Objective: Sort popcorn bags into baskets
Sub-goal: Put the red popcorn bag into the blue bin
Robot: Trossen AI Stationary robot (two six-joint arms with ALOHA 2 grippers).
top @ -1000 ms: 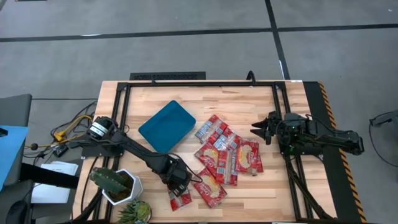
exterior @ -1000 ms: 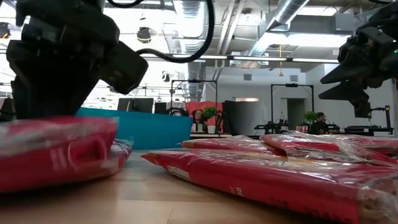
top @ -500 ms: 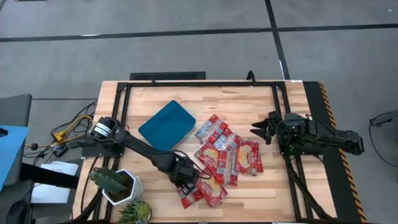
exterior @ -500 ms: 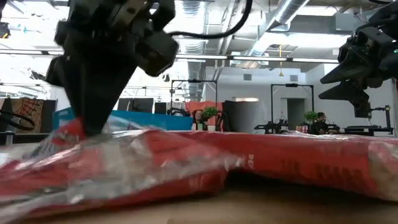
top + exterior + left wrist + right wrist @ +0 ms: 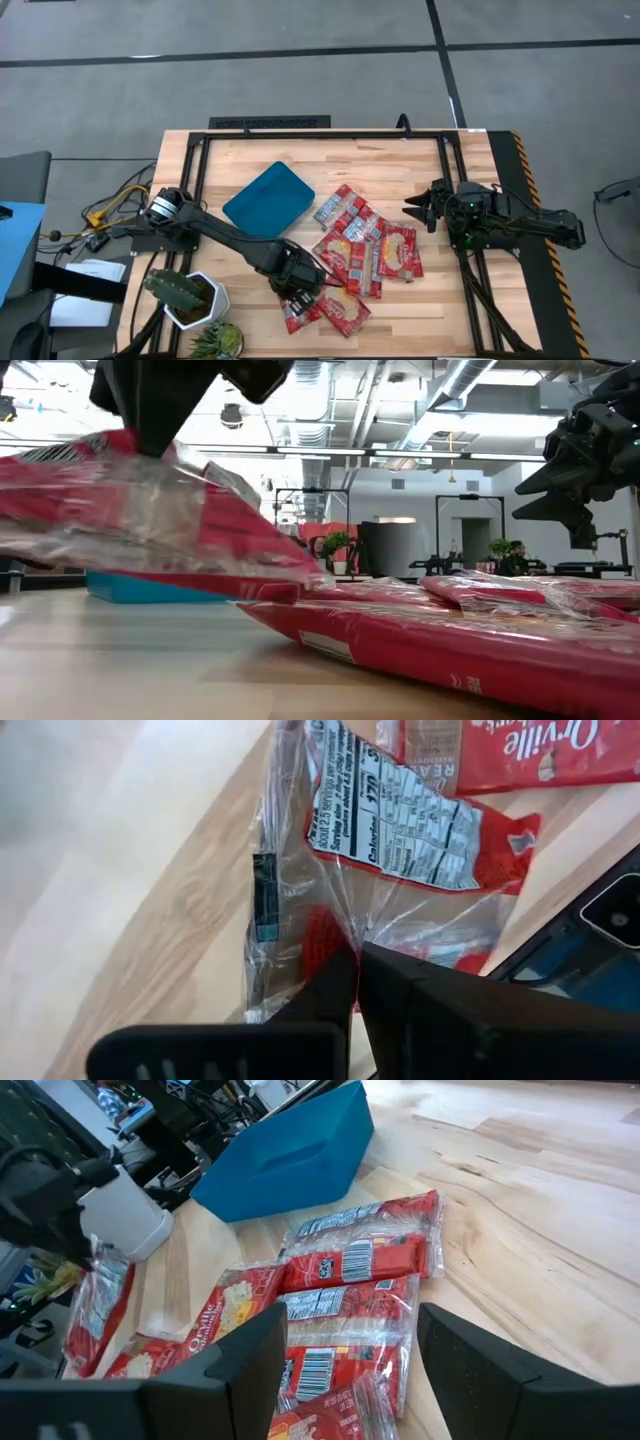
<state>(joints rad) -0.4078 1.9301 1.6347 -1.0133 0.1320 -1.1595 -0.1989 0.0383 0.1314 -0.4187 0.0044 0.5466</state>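
from the high view i see the teal tray [image 5: 268, 203] has nothing in it, so by my judgement the sorting is only at its first packet. the pile of popcorn bags [image 5: 366, 248] lies just beside the tray, toward the right arm. my left gripper [image 5: 298, 290] is near the table edge, on the cactus pot [image 5: 190, 298] side of the pile, and the held bag [image 5: 300, 310] hangs under it. half a second ago the gripper was almost at the same spot; the bag now sits a little more toward the table edge.

in the low view the held bag [image 5: 150, 520] is clear of the wood, with the tray [image 5: 150, 587] behind and below it. earlier it was still dragging low on the table.

the left wrist view shows the jaws pinched tight on the bag's clear plastic edge [image 5: 340, 935].

in the right wrist view the right gripper [image 5: 350, 1370] waits well apart from the tray [image 5: 290, 1155], its fingers spread wide, nothing between them.
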